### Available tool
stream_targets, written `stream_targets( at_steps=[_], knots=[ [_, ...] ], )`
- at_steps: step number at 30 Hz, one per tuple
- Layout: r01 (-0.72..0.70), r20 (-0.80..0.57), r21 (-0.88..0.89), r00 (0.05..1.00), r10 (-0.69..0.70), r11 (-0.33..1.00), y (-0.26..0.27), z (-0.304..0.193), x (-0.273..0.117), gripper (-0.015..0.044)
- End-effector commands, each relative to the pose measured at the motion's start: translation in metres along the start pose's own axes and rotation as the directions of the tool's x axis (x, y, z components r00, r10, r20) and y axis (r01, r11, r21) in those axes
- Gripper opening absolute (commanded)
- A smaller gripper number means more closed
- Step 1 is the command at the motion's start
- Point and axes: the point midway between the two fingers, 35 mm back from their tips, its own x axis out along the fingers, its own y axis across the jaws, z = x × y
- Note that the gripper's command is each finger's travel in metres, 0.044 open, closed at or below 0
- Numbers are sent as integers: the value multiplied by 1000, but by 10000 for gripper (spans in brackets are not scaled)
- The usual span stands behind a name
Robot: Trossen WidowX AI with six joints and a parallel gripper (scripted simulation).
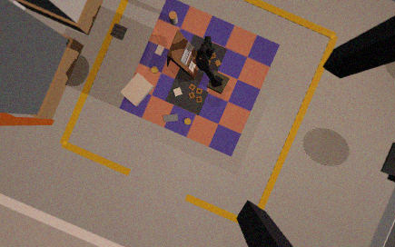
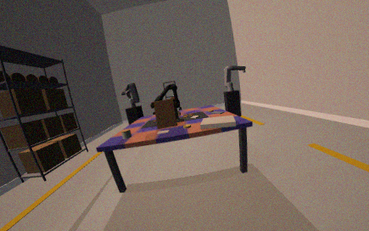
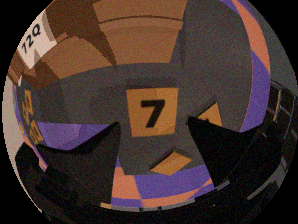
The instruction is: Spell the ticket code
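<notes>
The gripper (image 1: 207, 44) (image 3: 154, 123), fingers apart and holding nothing, hovers over the desk (image 1: 232, 143) (image 2: 145, 141); in the wrist view the 7 tile (image 3: 165, 111) lies just past the fingertips at twelve o'clock, roughly square to them, its height gap hard to judge, the board (image 1: 178, 44) (image 2: 164, 114) (image 3: 142, 42) beyond it

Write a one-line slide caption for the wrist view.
Open gripper over the 7 tile, with the 72Q ticket at upper left.
</notes>
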Motion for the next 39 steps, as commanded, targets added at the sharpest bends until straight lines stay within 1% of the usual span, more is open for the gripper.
stream_targets(
  at_steps=[1,11,23,39],
  knots=[
    [-1,5,3,1000,1,1000,0,0,4,340],
    [-1,5,3,1000,1,1000,0,0,5,340],
    [-2,5,3,1000,2,1000,0,0,23,340],
    [-2,5,3,1000,2,1000,0,0,23,340]
  ],
)
